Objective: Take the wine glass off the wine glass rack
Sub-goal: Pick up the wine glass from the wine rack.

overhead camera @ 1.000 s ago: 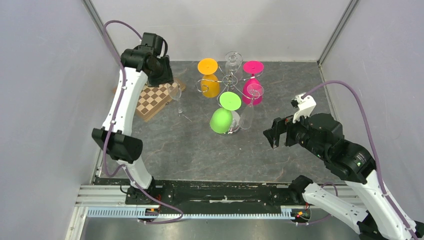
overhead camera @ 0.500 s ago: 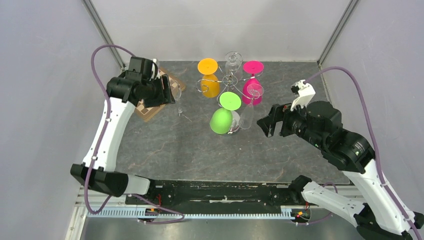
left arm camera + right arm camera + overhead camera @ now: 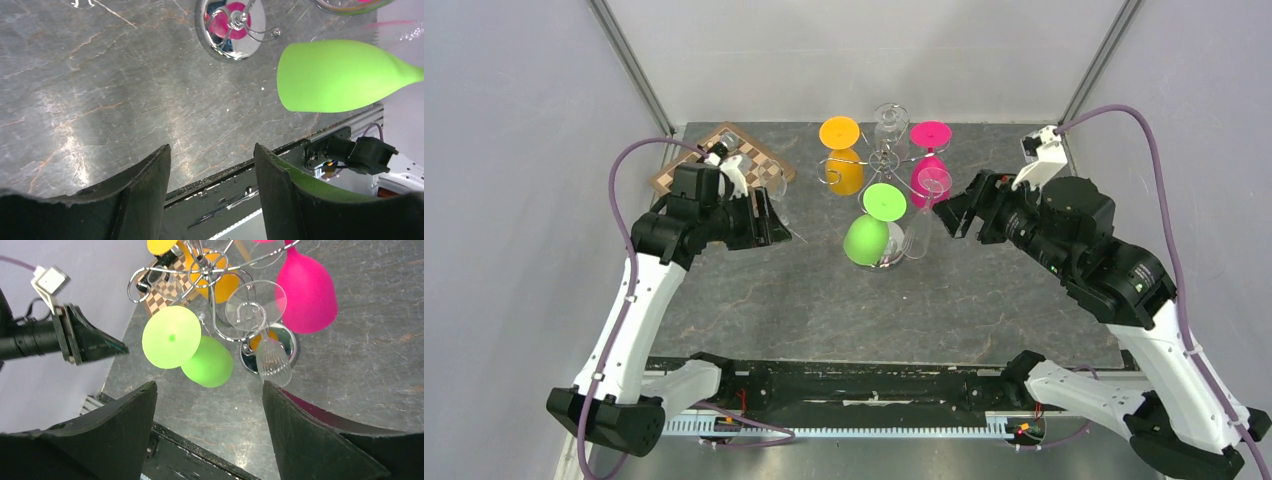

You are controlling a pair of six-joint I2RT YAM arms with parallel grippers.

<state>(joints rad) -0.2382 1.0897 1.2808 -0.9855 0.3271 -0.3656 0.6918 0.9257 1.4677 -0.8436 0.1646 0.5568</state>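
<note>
We see the wine glass rack (image 3: 882, 162) standing toward the back of the dark worktop (image 3: 824, 300), between the two arms. Glasses hang upside down from its curled chrome arms: an orange glass (image 3: 844, 155) at the left, a pink glass (image 3: 929, 165) at the right, a green glass (image 3: 869, 228) at the near side, and a second clear glass (image 3: 889, 122) at the back. The clear wine glass (image 3: 921, 218) hangs at the near right of the rack, between the green and the pink one (its foot sits in a scroll arm, and its bowl points down toward the round base).

The right pincer (image 3: 957, 212) is just beside this clear wine glass, on its right, and does not touch it. Its jaws are spread and nothing is between them. In the right wrist view the clear bowl lies nearer to the right one of the two dark fingers (image 3: 115, 440).

The left pincer (image 3: 769, 220) is also spread and empty. It hovers over the worktop left of the rack, apart from it, near a chessboard (image 3: 724, 160).
</note>
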